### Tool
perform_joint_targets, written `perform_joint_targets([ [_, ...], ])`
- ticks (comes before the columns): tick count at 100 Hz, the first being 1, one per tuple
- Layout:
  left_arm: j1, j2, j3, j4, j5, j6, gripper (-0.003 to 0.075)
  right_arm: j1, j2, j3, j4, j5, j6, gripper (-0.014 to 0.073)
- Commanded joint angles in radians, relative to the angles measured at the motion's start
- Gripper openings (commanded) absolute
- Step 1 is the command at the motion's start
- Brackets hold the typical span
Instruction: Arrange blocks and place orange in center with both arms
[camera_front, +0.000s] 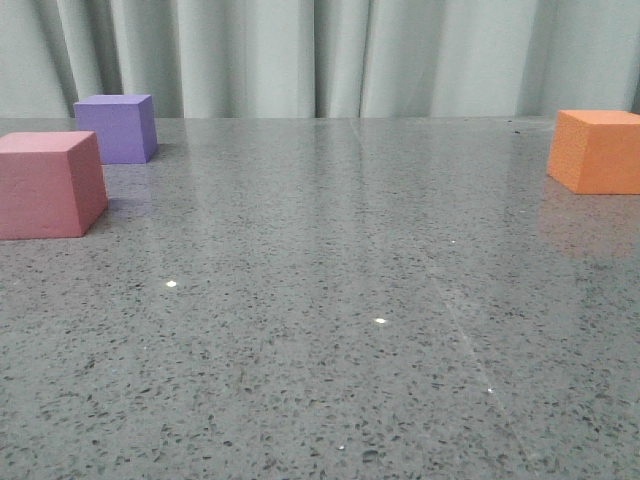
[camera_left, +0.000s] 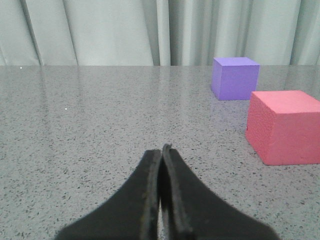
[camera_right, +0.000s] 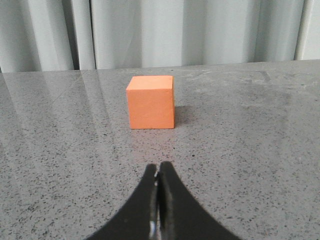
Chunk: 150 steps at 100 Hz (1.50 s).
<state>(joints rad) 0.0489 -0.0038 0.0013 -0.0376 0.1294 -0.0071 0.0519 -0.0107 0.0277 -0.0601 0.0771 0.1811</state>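
Observation:
The pink cube (camera_front: 48, 184) sits at the near left of the grey speckled table (camera_front: 330, 330), with the purple cube (camera_front: 119, 127) just behind it. The orange cube (camera_front: 598, 150) sits at the far right. No gripper shows in the front view. In the left wrist view my left gripper (camera_left: 162, 150) is shut and empty, with the pink cube (camera_left: 284, 126) and purple cube (camera_left: 234, 77) ahead and off to one side. In the right wrist view my right gripper (camera_right: 159, 167) is shut and empty, with the orange cube (camera_right: 151, 101) straight ahead, apart from it.
A pale pleated curtain (camera_front: 320, 55) hangs behind the table's far edge. The table stretches wide between the pink cube and the orange cube.

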Motion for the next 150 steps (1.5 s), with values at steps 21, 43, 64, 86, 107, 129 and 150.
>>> perform_joint_targets([
  [21, 0.002, -0.033, 0.019, -0.001, -0.114, -0.012, -0.0019, -0.008, -0.026, -0.006, -0.012, -0.077, -0.008, -0.0113],
  [43, 0.002, -0.033, 0.019, -0.001, -0.114, -0.012, -0.0019, -0.008, -0.026, -0.006, -0.012, -0.077, -0.008, -0.0113],
  [64, 0.002, -0.033, 0.019, -0.001, -0.116, -0.012, -0.0019, -0.008, -0.026, -0.006, -0.022, -0.077, -0.008, -0.0113],
  [86, 0.002, -0.033, 0.01, -0.022, -0.144, -0.014, -0.002, -0.006, -0.025, -0.011, -0.022, -0.096, -0.008, -0.0113],
  [107, 0.002, 0.001, -0.102, -0.075, -0.1, -0.014, -0.002, -0.003, 0.011, -0.098, -0.022, -0.061, -0.008, -0.0113],
  [129, 0.0, 0.127, -0.317, -0.074, -0.013, -0.014, -0.002, -0.003, 0.147, -0.295, -0.022, 0.099, -0.008, -0.0111],
  [150, 0.0, 0.332, -0.551, -0.074, 0.184, -0.014, -0.002, -0.003, 0.327, -0.502, 0.0, 0.249, -0.008, -0.0111],
])
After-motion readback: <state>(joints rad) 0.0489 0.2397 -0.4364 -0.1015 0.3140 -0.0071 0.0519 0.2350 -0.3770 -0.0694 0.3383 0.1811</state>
